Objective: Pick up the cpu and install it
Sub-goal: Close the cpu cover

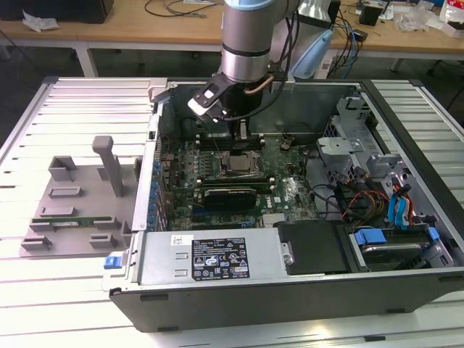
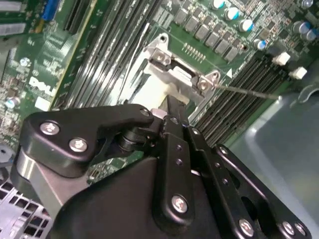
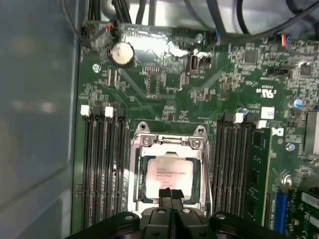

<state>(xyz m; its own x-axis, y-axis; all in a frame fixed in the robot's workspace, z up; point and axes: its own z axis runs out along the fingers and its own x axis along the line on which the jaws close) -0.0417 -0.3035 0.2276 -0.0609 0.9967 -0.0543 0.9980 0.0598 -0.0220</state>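
The cpu [image 3: 170, 177], a flat square chip with a silver-grey top, lies flat inside the metal-framed socket [image 3: 169, 141] on the green motherboard. My gripper [image 3: 171, 194] hangs right over one edge of the chip, its two black fingers pressed together with nothing between them. In the second wrist view the gripper [image 2: 173, 105] points down at the socket frame [image 2: 180, 76]; a pale glare under the tip hides the chip. In the exterior view the gripper [image 1: 242, 136] reaches into the open computer case, just above the socket [image 1: 238, 164].
Black memory slots [image 3: 102, 164] run along both sides of the socket. Case walls [image 1: 304, 94], drive cages and cables [image 1: 370, 196] crowd the exterior view's right. A grey fixture [image 1: 72, 196] with a long green memory stick [image 1: 69, 220] lies on the slatted table at that view's left.
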